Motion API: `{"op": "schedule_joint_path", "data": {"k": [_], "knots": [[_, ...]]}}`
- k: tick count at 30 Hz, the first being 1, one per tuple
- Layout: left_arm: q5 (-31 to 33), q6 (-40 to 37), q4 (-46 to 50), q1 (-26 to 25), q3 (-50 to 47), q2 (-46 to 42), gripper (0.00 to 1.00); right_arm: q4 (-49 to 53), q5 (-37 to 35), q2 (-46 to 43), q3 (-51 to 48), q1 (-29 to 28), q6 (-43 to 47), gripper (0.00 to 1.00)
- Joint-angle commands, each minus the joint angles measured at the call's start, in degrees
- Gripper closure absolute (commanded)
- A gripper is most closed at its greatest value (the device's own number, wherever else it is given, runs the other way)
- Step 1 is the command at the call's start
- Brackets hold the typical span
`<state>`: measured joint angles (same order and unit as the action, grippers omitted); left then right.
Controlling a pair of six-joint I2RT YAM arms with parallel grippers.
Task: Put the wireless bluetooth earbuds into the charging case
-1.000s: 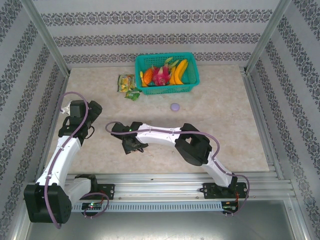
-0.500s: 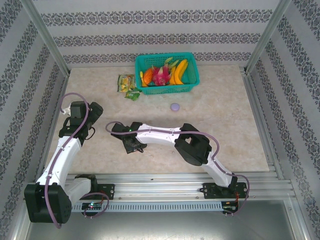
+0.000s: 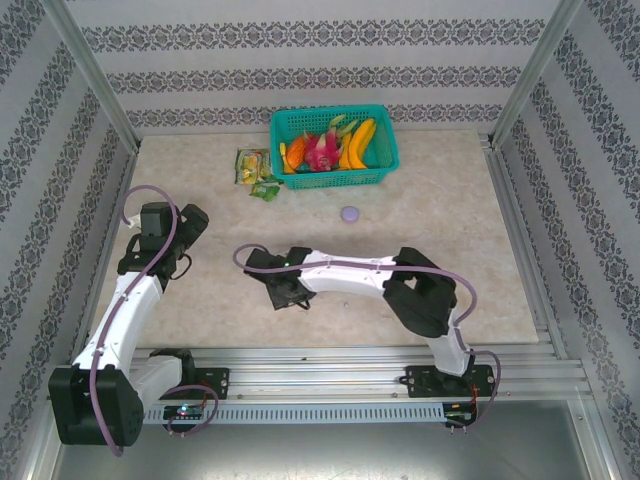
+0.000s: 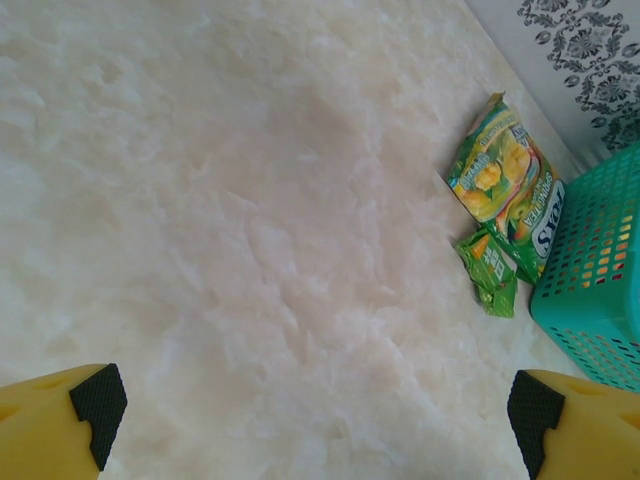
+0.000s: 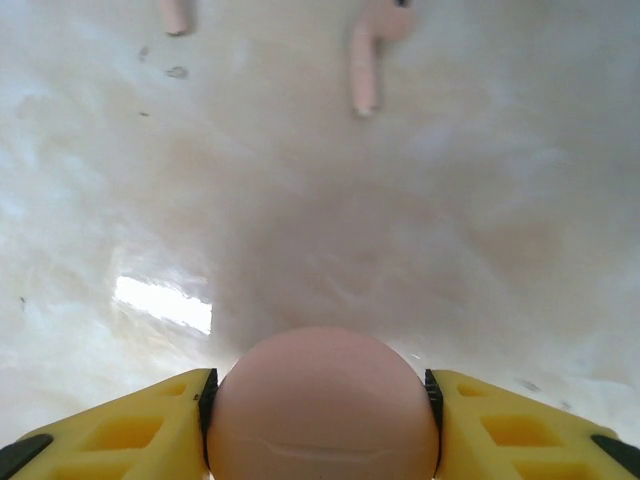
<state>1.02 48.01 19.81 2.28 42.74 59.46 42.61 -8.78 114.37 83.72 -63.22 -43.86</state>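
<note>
A round pale pink charging case (image 5: 322,410) sits pinched between the yellow fingers of my right gripper (image 5: 322,395), which is shut on it just above the table. Beyond it, two pale pink earbuds lie on the marble top: one (image 5: 365,60) ahead and slightly right, the other (image 5: 175,15) cut off by the top edge at the left. From above, the right gripper (image 3: 287,296) is low over the table's near middle. A purple round case (image 3: 349,213) lies apart, below the basket. My left gripper (image 4: 320,420) is open over bare table; from above it (image 3: 172,266) is at the left.
A teal basket (image 3: 381,175) of toy fruit stands at the back centre. Green snack packets (image 3: 253,168) lie to its left, also seen from the left wrist (image 4: 505,190) beside the basket's wall (image 4: 595,290). Metal frame rails line the table's sides.
The right gripper has closed onto the pink case, and the right arm has shifted to the right with it. The left arm has stayed put.
</note>
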Motion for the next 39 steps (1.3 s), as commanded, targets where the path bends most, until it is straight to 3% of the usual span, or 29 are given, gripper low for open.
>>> {"op": "schedule_joint_path", "data": {"k": [1, 8, 13, 18, 26, 39], "knots": [[-2.88, -1.24, -2.53, 0.57, 0.26, 0.95, 0.00, -1.31, -2.42, -4.14, -5.19, 3.26, -1.36, 0.54], [-8.50, -0.90, -4.81, -0.20, 1.23, 3.89, 0.00, -3.00, -2.41, -7.92, -12.24, 10.74, 0.39, 0.53], [-10.58, -0.36, -6.83, -3.72, 2.29, 7.06, 0.00, -5.07, -1.24, -9.00, -15.71, 16.13, 0.62, 0.52], [-12.48, 2.35, -12.54, -9.57, 2.05, 10.86, 0.00, -9.29, 1.27, -11.28, -20.33, 21.20, -2.47, 0.52], [-8.82, 2.44, -15.90, -22.45, 4.85, 17.67, 0.00, -12.04, 2.70, -14.80, -22.20, 25.71, -6.75, 0.52], [-16.15, 5.80, -47.13, -33.10, -4.93, 29.55, 0.03, -19.23, 9.49, -18.70, -24.87, 32.99, -14.67, 0.51]]}}
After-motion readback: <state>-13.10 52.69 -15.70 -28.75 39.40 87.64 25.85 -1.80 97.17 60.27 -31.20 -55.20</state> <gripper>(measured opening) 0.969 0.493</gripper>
